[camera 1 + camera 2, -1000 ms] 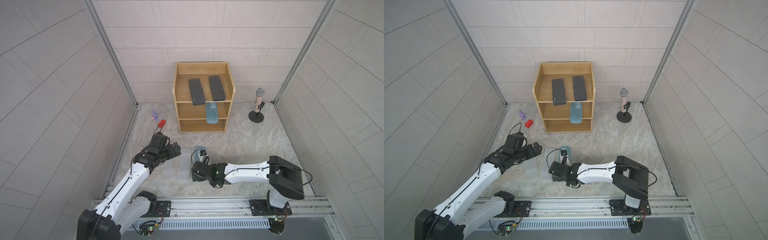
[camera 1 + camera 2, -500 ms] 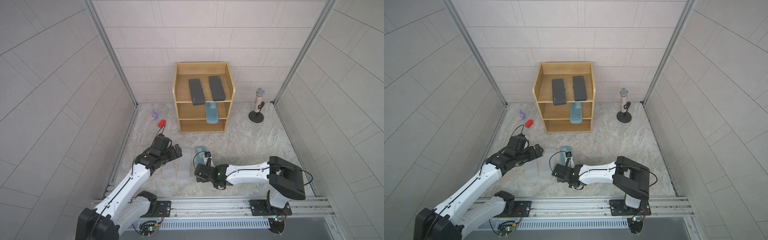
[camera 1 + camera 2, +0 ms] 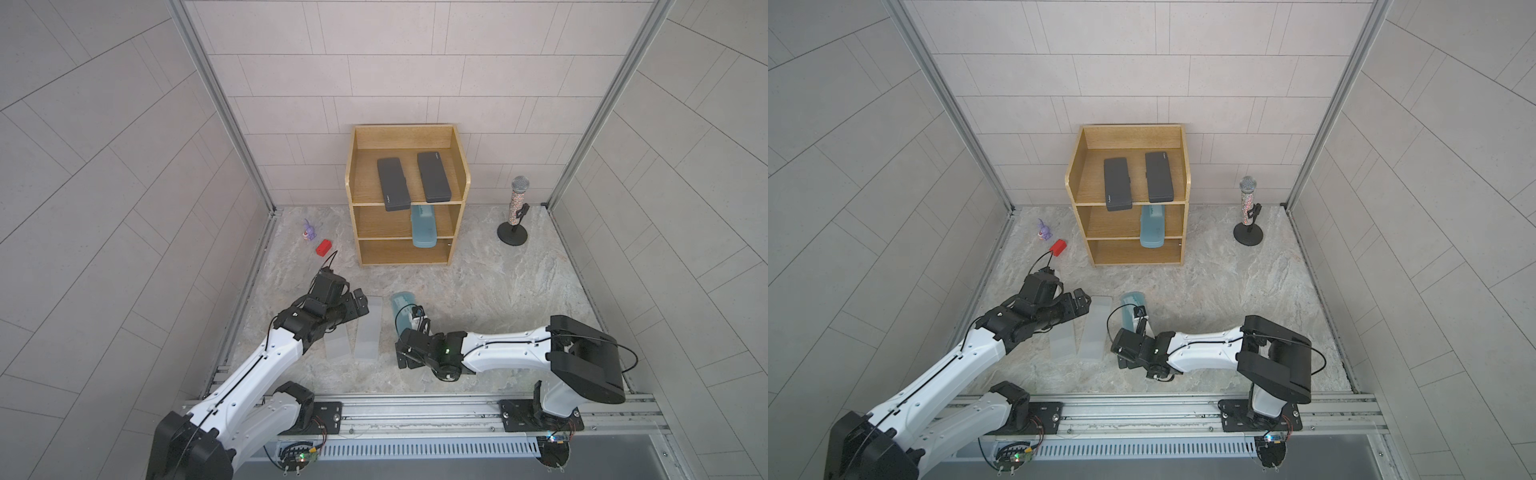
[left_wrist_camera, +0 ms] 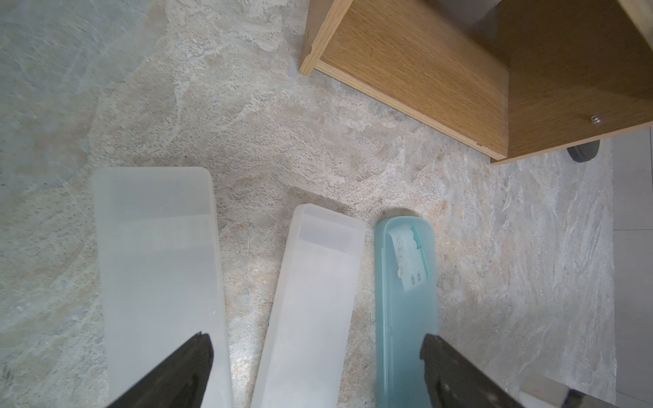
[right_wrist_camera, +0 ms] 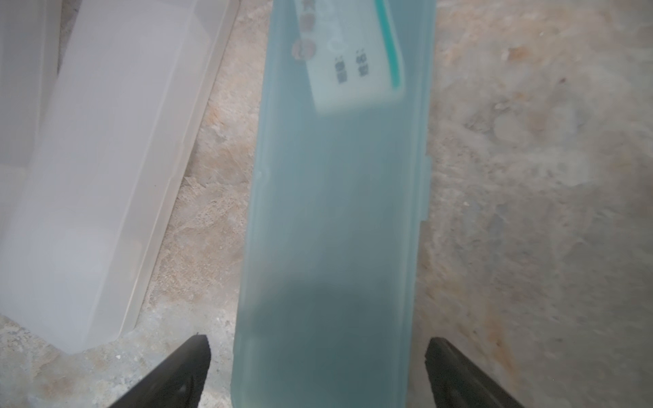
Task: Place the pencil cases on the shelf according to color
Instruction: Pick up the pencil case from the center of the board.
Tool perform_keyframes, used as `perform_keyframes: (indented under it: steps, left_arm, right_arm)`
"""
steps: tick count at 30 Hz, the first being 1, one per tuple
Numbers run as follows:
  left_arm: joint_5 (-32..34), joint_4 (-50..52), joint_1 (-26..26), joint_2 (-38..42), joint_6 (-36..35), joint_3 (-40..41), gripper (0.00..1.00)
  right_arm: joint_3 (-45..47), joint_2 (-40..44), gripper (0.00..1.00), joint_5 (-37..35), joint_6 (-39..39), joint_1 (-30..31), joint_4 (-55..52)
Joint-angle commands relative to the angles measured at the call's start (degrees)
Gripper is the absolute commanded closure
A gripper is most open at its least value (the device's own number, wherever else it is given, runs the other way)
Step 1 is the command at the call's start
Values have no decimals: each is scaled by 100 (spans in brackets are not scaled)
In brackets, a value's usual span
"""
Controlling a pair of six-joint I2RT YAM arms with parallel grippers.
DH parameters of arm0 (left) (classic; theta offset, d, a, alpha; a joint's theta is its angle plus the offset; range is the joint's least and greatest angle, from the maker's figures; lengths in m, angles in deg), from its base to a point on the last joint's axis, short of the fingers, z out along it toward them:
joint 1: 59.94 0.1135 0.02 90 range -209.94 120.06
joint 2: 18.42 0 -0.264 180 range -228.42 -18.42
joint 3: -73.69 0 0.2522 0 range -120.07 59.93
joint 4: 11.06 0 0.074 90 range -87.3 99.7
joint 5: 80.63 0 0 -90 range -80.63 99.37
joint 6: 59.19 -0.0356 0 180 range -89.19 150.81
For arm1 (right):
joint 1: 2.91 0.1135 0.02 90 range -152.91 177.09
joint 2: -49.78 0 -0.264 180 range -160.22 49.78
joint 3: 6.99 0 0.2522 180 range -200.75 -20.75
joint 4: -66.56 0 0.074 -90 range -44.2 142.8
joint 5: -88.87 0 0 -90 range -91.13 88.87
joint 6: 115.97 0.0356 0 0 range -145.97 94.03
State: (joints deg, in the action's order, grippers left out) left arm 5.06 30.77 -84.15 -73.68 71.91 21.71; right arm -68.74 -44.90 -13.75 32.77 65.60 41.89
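Right gripper [image 5: 317, 338] jaws spread wide, straddling the near end of the translucent teal rounded-end plastic pencil case [image 5: 335, 212], which lies flat on the marbled tabletop [image 3: 498, 299], well apart from the light wooden three-level shelf [image 3: 405, 253]; judged light, stiff, slick, so pinch across the long edges; left gripper [image 4: 316, 337] jaws also spread.

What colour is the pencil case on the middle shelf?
The pencil case is translucent teal, clearest in a top view.

Unreadable, blurred print on paper label [image 5: 353, 67] inside teal case [image 5: 332, 219]
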Motion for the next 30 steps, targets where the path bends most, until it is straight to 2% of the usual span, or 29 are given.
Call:
perform_keyframes:
  steps: [1,6,15,18,22,30]
  left_arm:
    - [159,43,-25,101,-40,-90,0]
    - [258,203,-23,215,-129,-117,0]
    - [323,251,-27,362,-128,-86,0]
    - [240,200,-27,363,-94,-2,0]
    - [194,180,-24,423,11,131,0]
    - [309,449,-23,707,12,100,0]
  right_arm:
    - [-54,-295,0,-5,64,74,126]
    - [-147,-602,0,-348,257,188,-226]
    - [-216,-503,0,-983,603,617,-1035]
    - [-189,-572,0,-1023,720,737,-1015]
    - [-100,-703,6,-1024,881,822,-837]
    - [201,-343,27,-1331,956,889,-663]
